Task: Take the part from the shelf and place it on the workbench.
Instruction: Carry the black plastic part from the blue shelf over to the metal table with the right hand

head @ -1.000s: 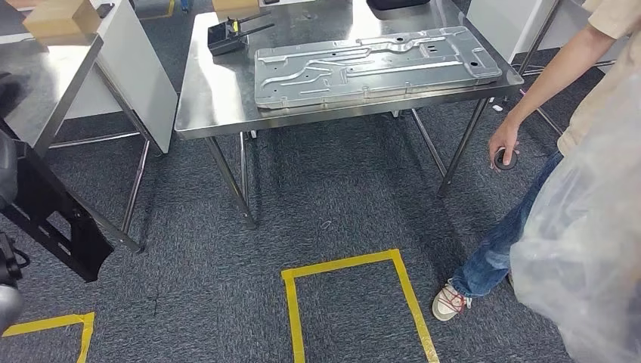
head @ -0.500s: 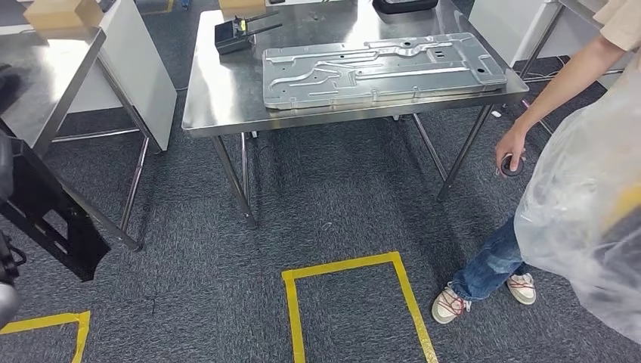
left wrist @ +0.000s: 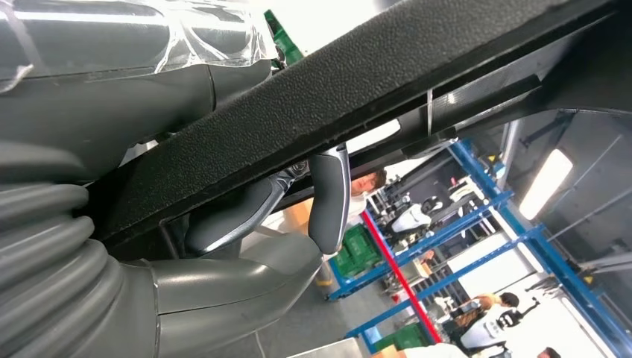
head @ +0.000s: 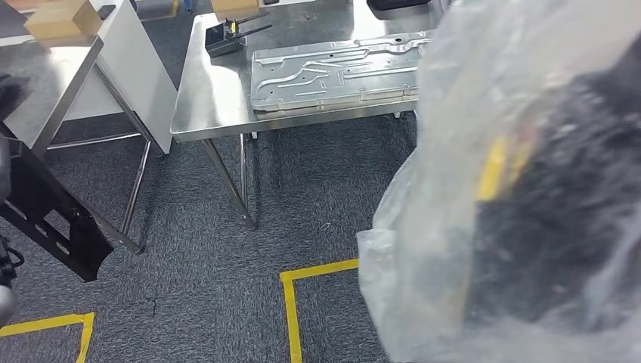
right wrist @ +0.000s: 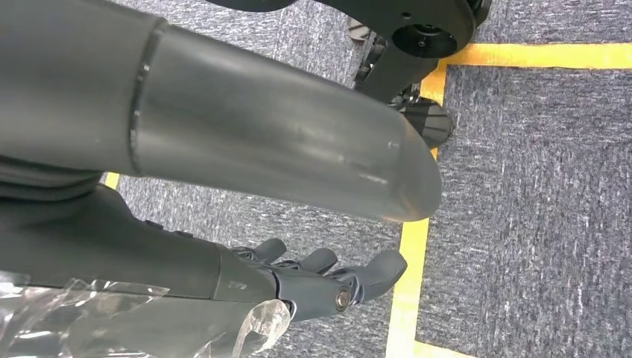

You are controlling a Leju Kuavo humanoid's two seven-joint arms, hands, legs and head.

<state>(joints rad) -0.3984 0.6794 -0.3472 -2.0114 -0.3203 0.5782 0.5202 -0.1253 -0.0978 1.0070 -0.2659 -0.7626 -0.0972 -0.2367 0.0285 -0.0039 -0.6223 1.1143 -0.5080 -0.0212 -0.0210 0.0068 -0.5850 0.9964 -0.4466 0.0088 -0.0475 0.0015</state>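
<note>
The part [head: 45, 219] is a flat black panel with slots, hanging low at the left edge of the head view. Up close its textured black edge [left wrist: 358, 97] runs across the left wrist view, and my left hand [left wrist: 246, 224] grips it from below with thumb and fingers. The steel workbench [head: 212, 106] stands ahead, with a stamped metal plate [head: 332, 72] lying on it. My right hand [right wrist: 313, 280] hangs over the carpet, fingers apart and holding nothing.
A blurred, plastic-wrapped dark bulk [head: 521, 197] close to the camera hides the workbench's right end. A black tool [head: 227, 34] sits at the bench's back left. A second steel table [head: 45, 83] with a cardboard box [head: 60, 17] stands on the left. Yellow tape [head: 291, 302] marks the carpet.
The plastic-wrapped bulk has swung in from the right and now hides the person and the bench's right end. The view has shifted slightly. The black part stays in my left hand.
</note>
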